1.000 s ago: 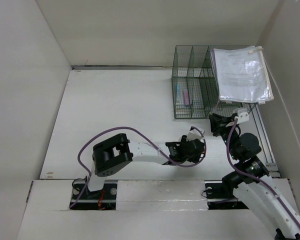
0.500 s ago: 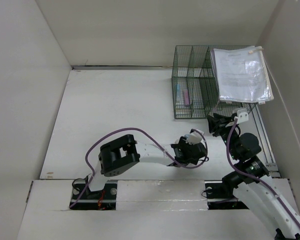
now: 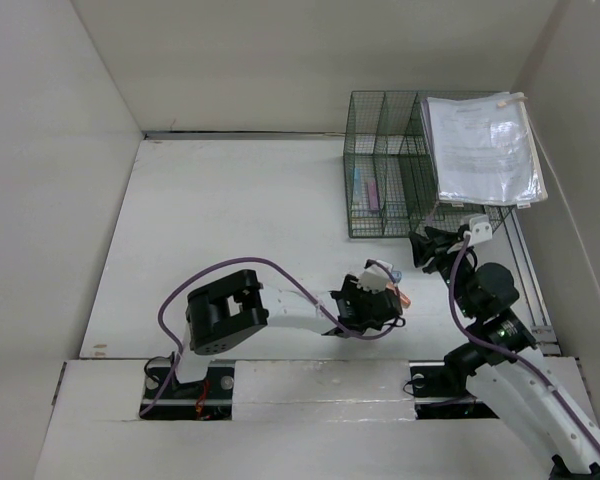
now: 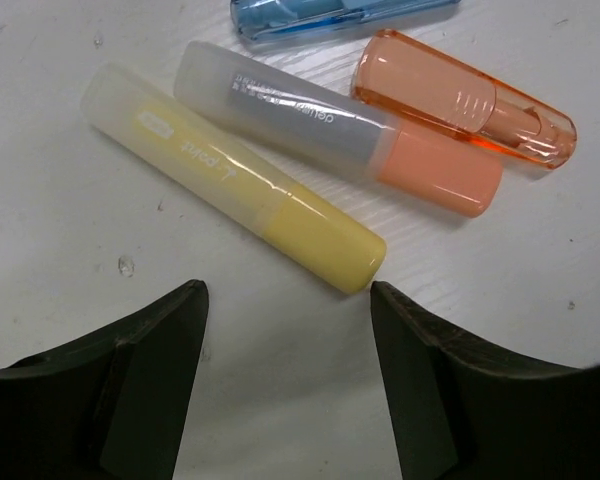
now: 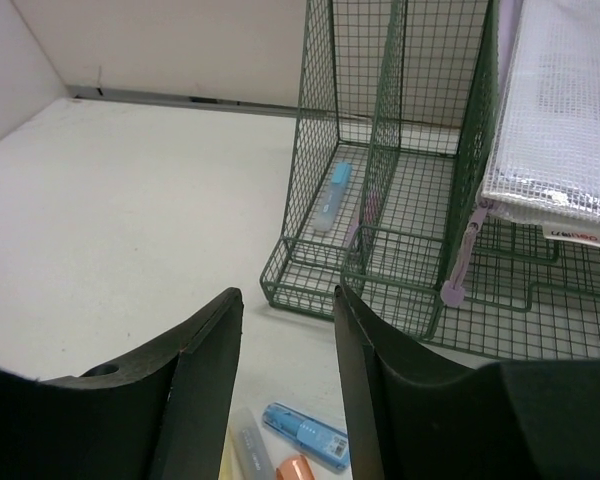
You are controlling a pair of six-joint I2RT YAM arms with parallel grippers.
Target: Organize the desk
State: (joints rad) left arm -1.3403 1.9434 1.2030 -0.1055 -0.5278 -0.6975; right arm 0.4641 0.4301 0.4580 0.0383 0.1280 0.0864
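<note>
The white desk (image 3: pixel 230 220) carries a cluster of pens under my left gripper (image 3: pixel 388 292). In the left wrist view the gripper (image 4: pixel 288 300) is open and empty, just above the desk. Its right fingertip is close to the tip of a yellow highlighter (image 4: pixel 235 180). Beyond that lie a grey-and-orange highlighter (image 4: pixel 330 125), a clear orange item (image 4: pixel 465 95) and a clear blue item (image 4: pixel 340 15). My right gripper (image 3: pixel 425 250) hovers open and empty (image 5: pixel 285 300) between the cluster and the rack. The blue item (image 5: pixel 305 435) and the grey highlighter (image 5: pixel 248 445) show below it.
The dark green wire-mesh organizer (image 3: pixel 380 170) stands at the back right, also in the right wrist view (image 5: pixel 380 200). It holds a light blue item (image 5: pixel 330 195) and a purple pen (image 5: pixel 460 260). A mesh document pouch (image 3: pixel 485 150) leans in its right section. White walls bound the desk.
My left arm's elbow swung right, then back left, and its gripper shifted slightly, so an orange item now shows beside it. My right gripper edged slightly left.
</note>
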